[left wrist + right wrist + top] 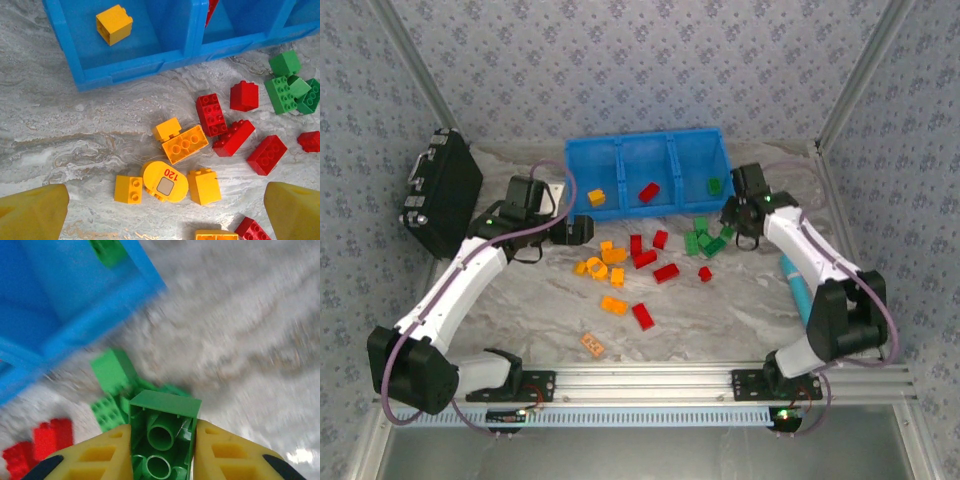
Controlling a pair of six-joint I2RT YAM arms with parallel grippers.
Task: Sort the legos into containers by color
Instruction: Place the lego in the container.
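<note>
Sorting has barely begun: the blue bin [642,143] holds one brick per compartment, orange-yellow, red and green. Most legos [665,272] lie loose on the table [720,320]. The right pincer [740,228] grips a green brick [162,432] by the green heap [705,240]; the left pincer [582,229] hangs wide open.

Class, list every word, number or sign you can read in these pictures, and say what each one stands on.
"120": printed on the round yellow piece, lying on the table among the yellow bricks.
Dark marks on the flat orange tag: too small to read.
No other writing can be read.
</note>
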